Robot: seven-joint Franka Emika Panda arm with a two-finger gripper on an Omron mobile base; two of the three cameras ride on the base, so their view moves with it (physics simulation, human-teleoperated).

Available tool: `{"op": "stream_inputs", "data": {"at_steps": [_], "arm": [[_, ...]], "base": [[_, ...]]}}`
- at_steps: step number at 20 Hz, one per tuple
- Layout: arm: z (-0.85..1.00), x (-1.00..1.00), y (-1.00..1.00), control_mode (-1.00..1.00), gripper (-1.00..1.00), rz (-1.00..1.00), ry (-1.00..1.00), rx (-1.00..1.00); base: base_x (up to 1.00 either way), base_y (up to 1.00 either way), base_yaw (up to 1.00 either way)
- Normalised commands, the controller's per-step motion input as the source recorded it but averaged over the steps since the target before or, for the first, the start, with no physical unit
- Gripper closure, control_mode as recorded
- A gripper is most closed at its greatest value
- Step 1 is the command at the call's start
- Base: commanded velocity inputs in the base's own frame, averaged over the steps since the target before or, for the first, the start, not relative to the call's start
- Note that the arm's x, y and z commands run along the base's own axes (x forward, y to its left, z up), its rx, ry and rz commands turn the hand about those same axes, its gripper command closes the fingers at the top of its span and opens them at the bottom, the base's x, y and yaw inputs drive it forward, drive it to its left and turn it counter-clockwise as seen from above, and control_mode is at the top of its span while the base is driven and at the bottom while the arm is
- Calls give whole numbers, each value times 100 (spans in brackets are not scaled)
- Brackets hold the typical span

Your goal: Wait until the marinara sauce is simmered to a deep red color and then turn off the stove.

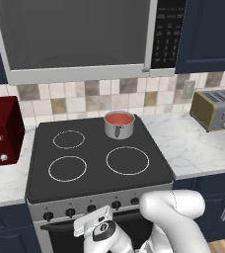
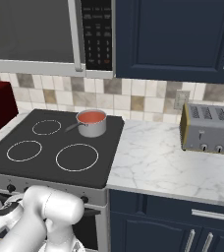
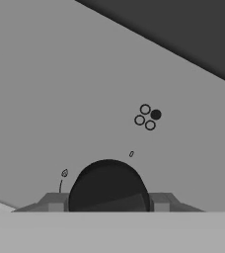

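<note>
Gripper (image 3: pixel 108 200) clamped on round black knob (image 3: pixel 108 187); orange-red sauce (image 1: pixel 119 119) in steel saucepan (image 1: pixel 119 129).

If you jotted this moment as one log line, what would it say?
sauce: orange-red, in saucepan on rear right ring | stove: knob between tool fingers | tool: shut on knob | stage: at the knob

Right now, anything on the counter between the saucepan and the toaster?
No. Between the saucepan on the stove's back right ring and the toaster there is bare black cooktop, then bare marble counter. Both base views show it.
</note>
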Motion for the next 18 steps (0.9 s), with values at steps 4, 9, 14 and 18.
{"op": "stream_inputs", "data": {"at_steps": [4,9,14,18], "arm": [[0,0,0,-100,100,0,0,0],[0,0,0,-100,100,0,0,0],[0,0,0,-100,100,0,0,0],[0,0,0,-100,100,0,0,0]], "base": [[0,0,0],[0,0,0],[0,0,0],[0,0,0]]}}
